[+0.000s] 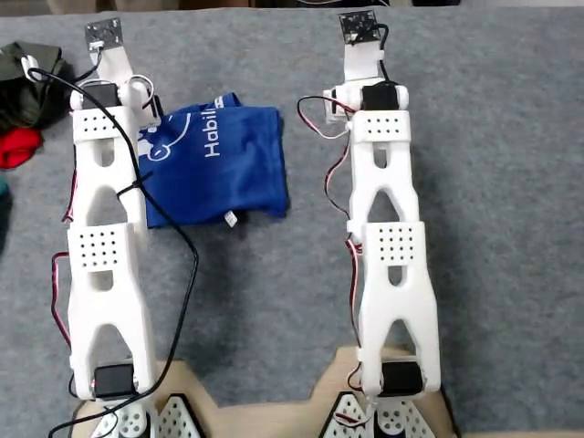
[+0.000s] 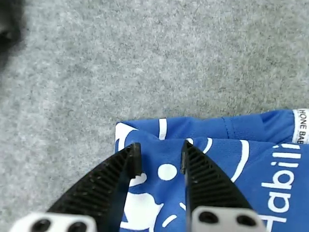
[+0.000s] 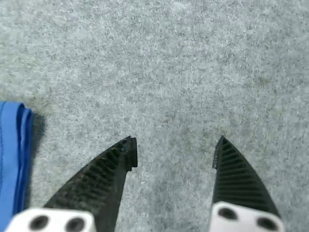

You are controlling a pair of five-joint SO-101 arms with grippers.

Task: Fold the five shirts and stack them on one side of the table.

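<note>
Now, high view: a folded blue shirt (image 1: 219,164) is being shown lying flat on the grey table cover (image 1: 502,228) between the two arms, its one side being covered by the left arm (image 1: 105,246) and kept well apart from the right arm (image 1: 388,237). The bundle is nearly square, slightly tilted, with its white lettering running away from the arm bases; a small white tag (image 1: 231,219) is being shown at the near edge. Which end is collar or hem cannot be told. A dark green garment (image 1: 27,87) and a red cloth (image 1: 18,146) are being seen at the table's left edge.

Left wrist view: the left gripper (image 2: 160,158) is being held over the corner of the shirt (image 2: 231,159), jaws parted narrowly, blue fabric being seen in the gap and nothing being visibly pinched. The shirt's far edge is lying just past the fingertips.

Right wrist view: the right gripper (image 3: 176,147) is being held wide open over bare cover, nothing being gripped. The shirt's folded edge (image 3: 12,154) is lying off to one side, apart from the jaws.
</note>
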